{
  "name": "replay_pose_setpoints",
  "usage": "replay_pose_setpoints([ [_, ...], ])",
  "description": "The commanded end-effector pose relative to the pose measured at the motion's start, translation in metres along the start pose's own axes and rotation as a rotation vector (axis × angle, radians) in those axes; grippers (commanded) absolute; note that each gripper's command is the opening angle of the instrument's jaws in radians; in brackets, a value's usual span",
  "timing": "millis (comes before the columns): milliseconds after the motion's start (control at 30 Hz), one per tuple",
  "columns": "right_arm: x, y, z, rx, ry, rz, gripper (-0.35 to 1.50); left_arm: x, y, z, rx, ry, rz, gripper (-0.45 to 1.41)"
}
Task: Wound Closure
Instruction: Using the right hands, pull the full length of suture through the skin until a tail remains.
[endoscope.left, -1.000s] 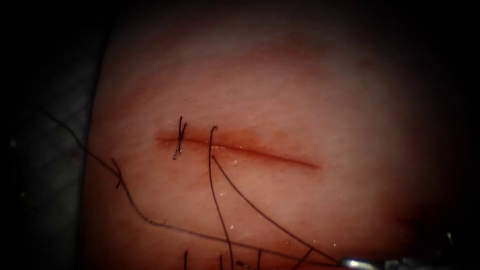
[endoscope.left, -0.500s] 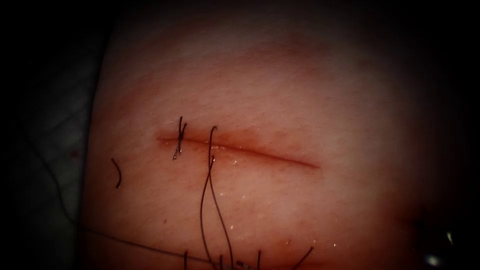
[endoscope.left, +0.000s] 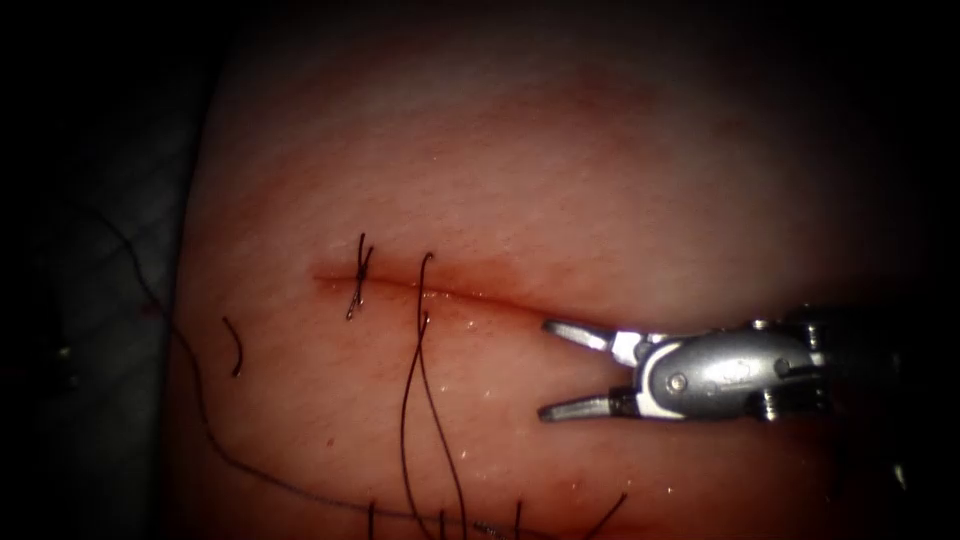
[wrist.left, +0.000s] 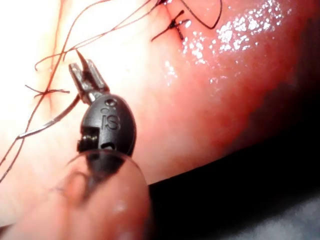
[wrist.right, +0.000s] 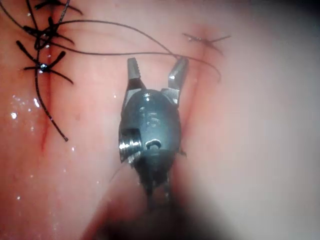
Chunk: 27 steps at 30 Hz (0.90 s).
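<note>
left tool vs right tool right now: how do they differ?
Jaws: the right tool, at the right part of the cut, is wide open; the left tool is shut.
Load: the right tool holds nothing; the left tool grips the needle near one end, and the needle seems clear of the tissue.
Shared: both are needle drivers over the tissue.

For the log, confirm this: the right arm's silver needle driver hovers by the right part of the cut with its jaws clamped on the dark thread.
Not quite. The right arm's silver needle driver does sit by the right part of the thin red cut in the pink tissue, but its jaws stand open and hold nothing, as the endoscope and right wrist views show. The dark thread lies left of it.
</note>
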Motion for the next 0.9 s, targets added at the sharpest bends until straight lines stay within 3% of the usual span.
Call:
replay_pose_setpoints([
  [33, -0.0011, 0.0001, 0.0028, 0.001, -0.004, -0.006, 1.4, -0.0007, 0.0006, 0.0011, -0.008, 0.0, 0.0, -0.45],
  [367, -0.0035, 0.0014, 0.0082, 0.006, -0.051, -0.021, 1.36, -0.0012, 0.0011, 0.0023, -0.033, 0.0, -0.01, -0.45],
  [667, -0.0052, -0.0008, 0.011, 0.058, -0.101, -0.063, 1.3, -0.0011, 0.0014, 0.0025, -0.036, -0.003, -0.009, -0.45],
  [900, -0.0069, -0.0009, 0.0113, 0.079, -0.133, -0.05, 1.28, -0.0008, 0.0015, 0.0024, -0.039, -0.004, -0.008, -0.45],
])
